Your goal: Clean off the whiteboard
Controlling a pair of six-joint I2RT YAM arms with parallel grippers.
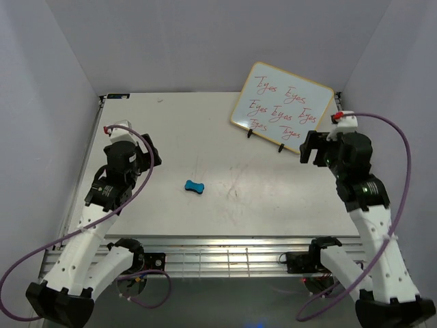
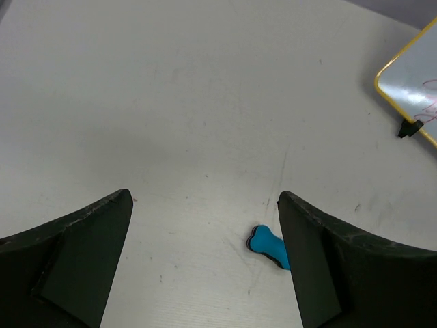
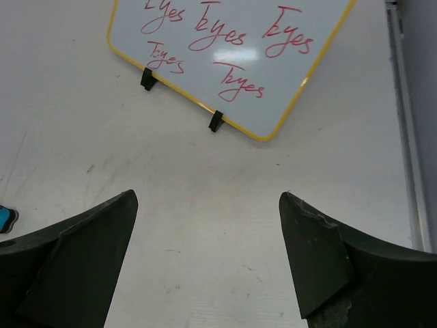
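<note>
The whiteboard (image 1: 283, 104) stands at the back right of the table, yellow-framed, on black feet, covered with red handwritten words. It also shows in the right wrist view (image 3: 232, 55) and at the edge of the left wrist view (image 2: 416, 89). A small blue bone-shaped eraser (image 1: 194, 186) lies mid-table; in the left wrist view the eraser (image 2: 270, 247) is partly behind my right finger. My left gripper (image 1: 151, 156) is open and empty, above the table left of the eraser. My right gripper (image 1: 308, 148) is open and empty, just in front of the board's lower right corner.
The table (image 1: 205, 137) is pale with faint scuff marks. Grey walls close in on the left, back and right. A metal rail (image 1: 225, 253) runs along the near edge by the arm bases.
</note>
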